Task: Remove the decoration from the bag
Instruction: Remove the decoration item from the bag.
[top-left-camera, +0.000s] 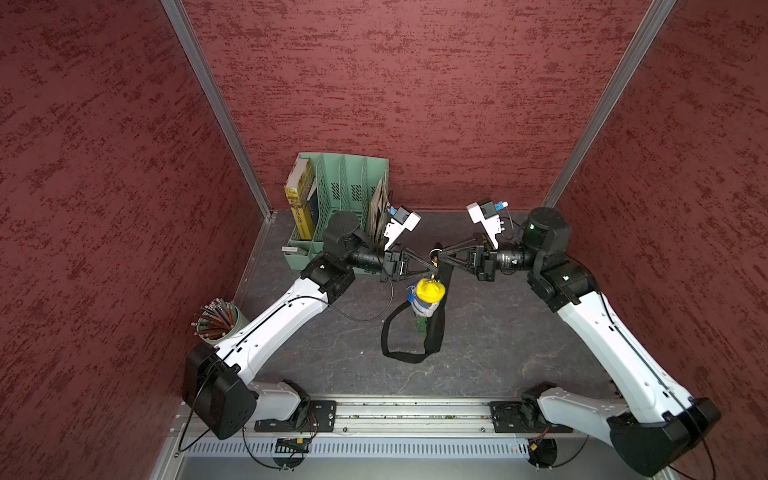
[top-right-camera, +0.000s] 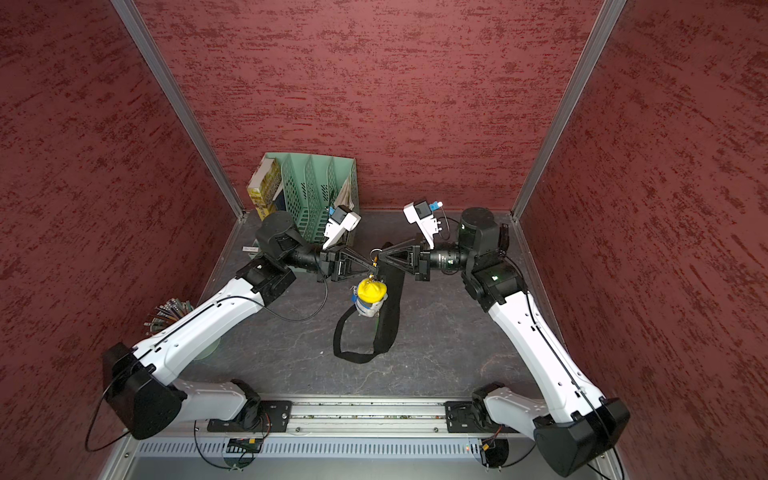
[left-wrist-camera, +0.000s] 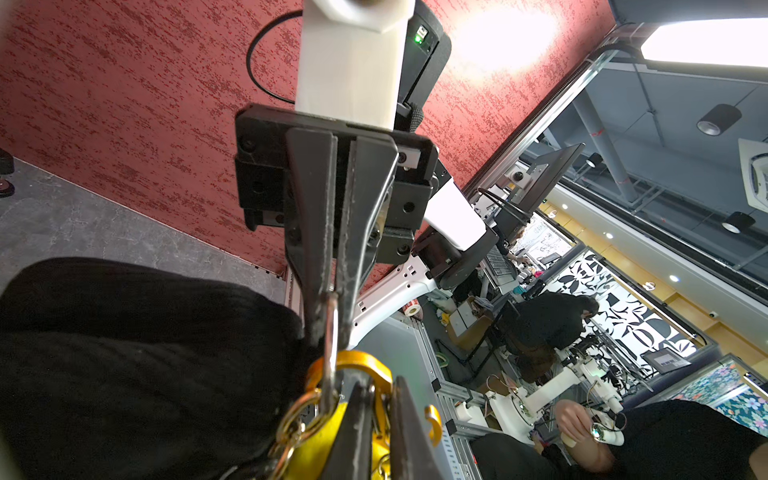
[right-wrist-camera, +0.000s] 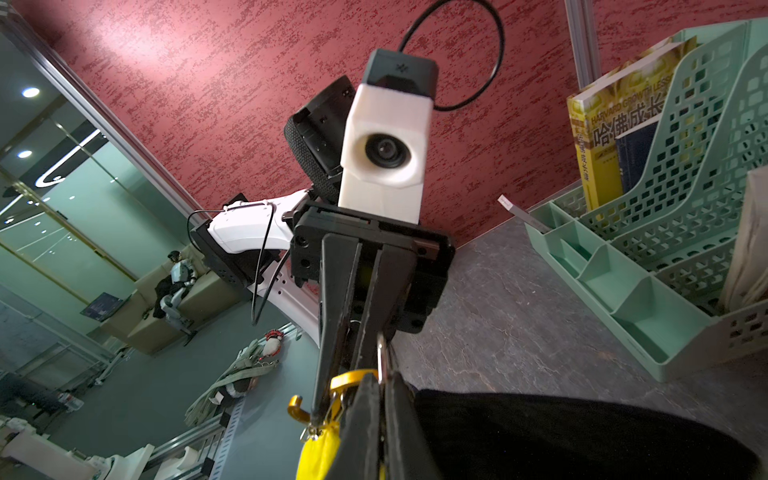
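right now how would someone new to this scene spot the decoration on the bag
Look at the middle of the grey table, where both grippers meet above the black bag. The decoration hangs just below them: a small doll figure with a bright yellow hat.

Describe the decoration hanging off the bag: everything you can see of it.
The decoration is a small doll with a bright yellow hard hat, a white and grey body and a bit of blue at its side. It hangs in the air beside the black bag, above the dark table. A gold chain runs up to a gold clasp hooked on a silver ring. The left gripper is shut on the clasp; the right gripper is shut on the ring.
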